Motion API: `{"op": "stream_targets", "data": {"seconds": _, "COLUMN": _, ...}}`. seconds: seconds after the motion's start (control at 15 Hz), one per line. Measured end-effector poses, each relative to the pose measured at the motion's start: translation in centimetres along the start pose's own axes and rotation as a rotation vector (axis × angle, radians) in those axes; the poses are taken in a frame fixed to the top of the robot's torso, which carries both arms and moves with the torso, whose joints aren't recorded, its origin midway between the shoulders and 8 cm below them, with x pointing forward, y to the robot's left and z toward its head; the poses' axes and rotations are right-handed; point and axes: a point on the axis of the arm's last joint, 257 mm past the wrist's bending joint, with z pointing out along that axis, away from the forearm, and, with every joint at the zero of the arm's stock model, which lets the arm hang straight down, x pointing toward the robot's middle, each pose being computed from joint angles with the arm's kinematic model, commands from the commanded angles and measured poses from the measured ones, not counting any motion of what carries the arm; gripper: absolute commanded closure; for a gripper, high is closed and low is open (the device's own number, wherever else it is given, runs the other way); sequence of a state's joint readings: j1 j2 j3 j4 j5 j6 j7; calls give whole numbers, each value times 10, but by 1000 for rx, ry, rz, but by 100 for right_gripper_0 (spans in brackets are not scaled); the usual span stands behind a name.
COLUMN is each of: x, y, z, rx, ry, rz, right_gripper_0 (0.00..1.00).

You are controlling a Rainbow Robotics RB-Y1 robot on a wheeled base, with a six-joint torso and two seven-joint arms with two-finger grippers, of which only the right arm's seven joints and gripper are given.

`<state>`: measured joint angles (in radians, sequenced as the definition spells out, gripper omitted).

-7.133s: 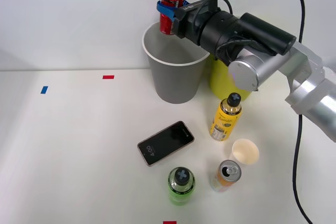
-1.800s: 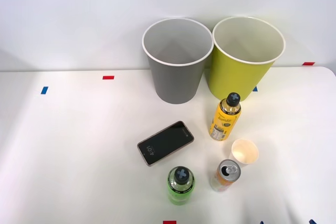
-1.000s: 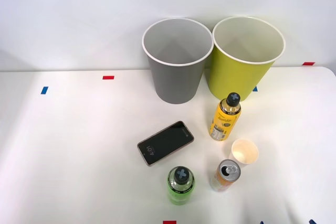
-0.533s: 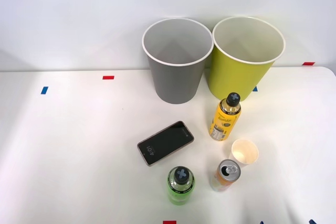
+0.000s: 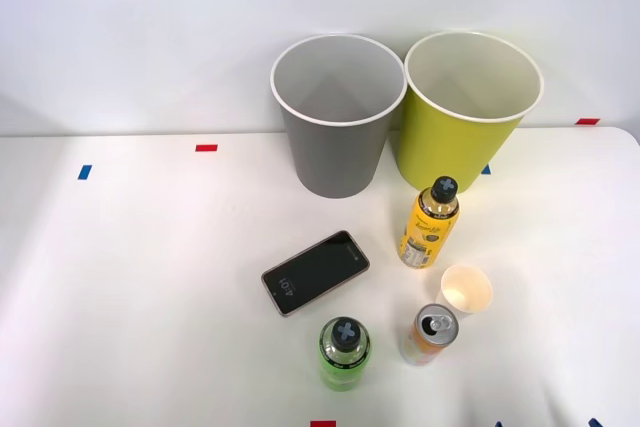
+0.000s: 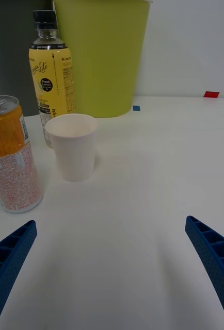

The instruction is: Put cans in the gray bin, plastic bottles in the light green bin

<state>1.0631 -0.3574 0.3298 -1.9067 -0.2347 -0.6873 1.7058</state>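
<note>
The right end effector (image 6: pixel 112 268) hovers low over the white tabletop (image 5: pixel 150 277), blue fingers (image 6: pixel 9 258) spread apart, near the upright orange-and-pale metal can (image 5: pixel 431 335) beside the cream paper cup (image 5: pixel 466 290).

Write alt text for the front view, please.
Gray bin and green bin stand side by side at the table's far edge. Nearer: yellow bottle, paper cup, orange can, green bottle, phone.

The right gripper (image 6: pixel 112 278) sits low and level; its 2 blue ribbed fingers (image 6: pixel 210 258) spread wide.
</note>
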Motion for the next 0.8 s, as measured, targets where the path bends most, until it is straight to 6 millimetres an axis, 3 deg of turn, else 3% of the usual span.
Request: {"op": "stream_targets", "data": {"seconds": 0.8, "x": 0, "y": 0, "z": 0, "rx": 0, "ry": 0, "rz": 0, "right_gripper_0": 0}}
